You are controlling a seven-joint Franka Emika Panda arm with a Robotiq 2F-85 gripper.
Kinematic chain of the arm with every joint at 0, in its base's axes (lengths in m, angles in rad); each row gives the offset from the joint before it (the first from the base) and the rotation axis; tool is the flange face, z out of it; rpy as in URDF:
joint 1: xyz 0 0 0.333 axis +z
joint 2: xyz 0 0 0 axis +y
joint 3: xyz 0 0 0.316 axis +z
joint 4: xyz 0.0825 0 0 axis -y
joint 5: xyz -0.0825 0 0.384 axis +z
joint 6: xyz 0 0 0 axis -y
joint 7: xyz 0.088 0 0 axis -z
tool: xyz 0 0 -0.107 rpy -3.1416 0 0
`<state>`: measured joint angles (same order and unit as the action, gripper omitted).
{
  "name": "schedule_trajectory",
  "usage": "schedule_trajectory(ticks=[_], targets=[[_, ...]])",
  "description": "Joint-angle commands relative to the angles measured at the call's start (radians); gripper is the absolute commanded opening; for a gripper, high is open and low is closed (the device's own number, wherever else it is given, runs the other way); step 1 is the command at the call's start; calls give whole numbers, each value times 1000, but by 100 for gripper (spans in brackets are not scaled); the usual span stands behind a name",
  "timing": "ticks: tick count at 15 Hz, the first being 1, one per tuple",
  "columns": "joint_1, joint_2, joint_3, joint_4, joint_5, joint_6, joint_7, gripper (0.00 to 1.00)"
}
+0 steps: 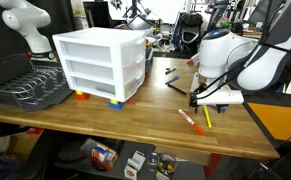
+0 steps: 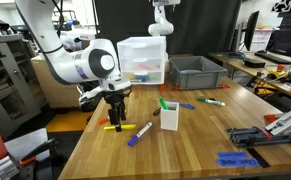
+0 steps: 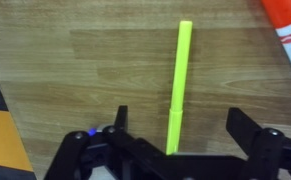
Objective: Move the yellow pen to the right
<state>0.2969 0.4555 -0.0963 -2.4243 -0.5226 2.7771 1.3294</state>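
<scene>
The yellow pen (image 3: pixel 178 85) lies flat on the wooden table, running lengthwise between my fingers in the wrist view. It also shows in an exterior view (image 1: pixel 207 117) just under the gripper, and in an exterior view (image 2: pixel 107 126) close to the hand. My gripper (image 3: pixel 178 125) is open, its fingers on either side of the pen's near end and not touching it. In an exterior view the gripper (image 1: pixel 207 103) hangs low over the table near the front edge, and in an exterior view the gripper (image 2: pixel 116 118) is close to the table's edge.
An orange-and-white marker (image 1: pixel 191 120) lies right beside the pen, also in the wrist view (image 3: pixel 285 25). A blue marker (image 2: pixel 139 134), a white cup (image 2: pixel 169 116), a white drawer unit (image 1: pixel 97 62) and a grey bin (image 2: pixel 196 70) stand around. The table edge (image 1: pixel 235 150) is near.
</scene>
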Motion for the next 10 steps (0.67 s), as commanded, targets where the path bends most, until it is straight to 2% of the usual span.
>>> schedule_trajectory(ticks=[1,5,6,10], targets=[[2,-200,-10,-154,14,97,-85,100],[-14,-200,-24,-173,-6,110,-112,100],[33,0,-28,-2,35,5,-25,100],[33,0,-28,-2,35,5,-25,100]])
